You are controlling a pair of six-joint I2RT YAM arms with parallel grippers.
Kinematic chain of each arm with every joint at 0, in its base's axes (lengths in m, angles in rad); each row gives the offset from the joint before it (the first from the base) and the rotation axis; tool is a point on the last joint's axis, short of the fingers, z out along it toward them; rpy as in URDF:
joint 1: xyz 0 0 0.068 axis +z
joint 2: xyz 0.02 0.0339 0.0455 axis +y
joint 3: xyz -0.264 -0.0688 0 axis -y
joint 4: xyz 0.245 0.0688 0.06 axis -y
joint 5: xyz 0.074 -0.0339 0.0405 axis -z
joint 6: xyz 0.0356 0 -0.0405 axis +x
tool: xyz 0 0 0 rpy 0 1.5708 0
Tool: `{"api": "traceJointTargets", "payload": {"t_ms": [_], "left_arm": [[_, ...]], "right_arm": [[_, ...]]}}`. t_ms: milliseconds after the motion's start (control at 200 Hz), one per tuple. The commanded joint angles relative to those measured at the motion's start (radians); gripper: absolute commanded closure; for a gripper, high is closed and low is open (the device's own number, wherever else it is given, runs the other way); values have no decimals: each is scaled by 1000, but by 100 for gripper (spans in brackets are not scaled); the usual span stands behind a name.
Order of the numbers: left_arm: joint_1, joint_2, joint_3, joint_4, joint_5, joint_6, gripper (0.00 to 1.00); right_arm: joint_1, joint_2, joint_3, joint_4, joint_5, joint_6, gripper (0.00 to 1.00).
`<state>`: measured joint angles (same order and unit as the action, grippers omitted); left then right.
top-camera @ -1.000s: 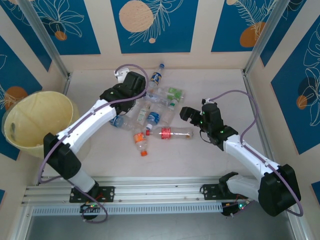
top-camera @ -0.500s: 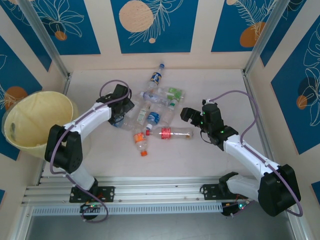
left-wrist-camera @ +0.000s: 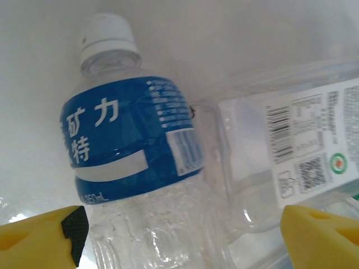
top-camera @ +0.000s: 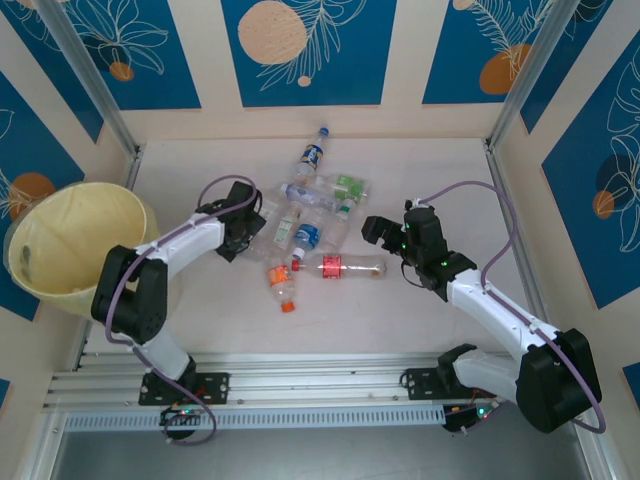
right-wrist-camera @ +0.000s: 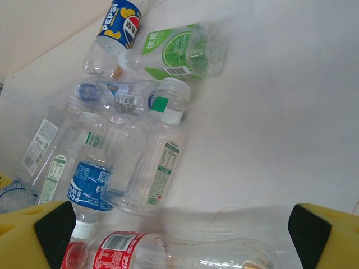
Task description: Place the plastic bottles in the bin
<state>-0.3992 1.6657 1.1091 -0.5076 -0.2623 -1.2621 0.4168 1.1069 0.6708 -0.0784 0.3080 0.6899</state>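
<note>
Plastic bottles [top-camera: 312,222] lie loose in a heap on the table [top-camera: 430,170], between the two pincers.

Left pincer [left-wrist-camera: 182,238]: jaws wide, straddling a blue-label bottle [left-wrist-camera: 132,140] with a white cap. Of its yellow fingertips [left-wrist-camera: 39,235], the left one sits just beside the bottle's body and the right one stands apart from it. A barcode-label bottle [left-wrist-camera: 303,145], clear, lies against the blue one on the pincer's right.

Right pincer [right-wrist-camera: 179,235]: jaws wide, hanging well above the table, off to the back right of a red-label bottle [right-wrist-camera: 168,252], with nothing between the fingertips. Beyond it are the green-label bottle [right-wrist-camera: 176,50] and the Pepsi bottle [right-wrist-camera: 120,19].

Bin [top-camera: 90,215]: well apart, out to the left of the left pincer, at the table's edge.
</note>
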Motion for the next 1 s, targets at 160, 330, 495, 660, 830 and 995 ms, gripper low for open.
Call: {"api": "traceJointTargets", "payload": {"t_ms": [160, 330, 495, 660, 830, 995], "left_arm": [[15, 22, -107, 178, 47, -37, 20], [15, 56, -132, 228, 40, -30, 24], [15, 38, -175, 300, 29, 39, 36], [15, -51, -235, 399, 43, 168, 46], [14, -153, -214, 373, 102, 341, 51], [2, -241, -114, 271, 172, 540, 51]], "right_arm": [[-6, -13, 13, -22, 21, -12, 0], [-6, -15, 15, -37, 22, -9, 0], [-6, -21, 15, -47, 23, -4, 0], [-7, -21, 12, -44, 27, 2, 0], [-6, -14, 9, -34, 26, 9, 0], [-7, -15, 5, -22, 23, 9, 0]]}}
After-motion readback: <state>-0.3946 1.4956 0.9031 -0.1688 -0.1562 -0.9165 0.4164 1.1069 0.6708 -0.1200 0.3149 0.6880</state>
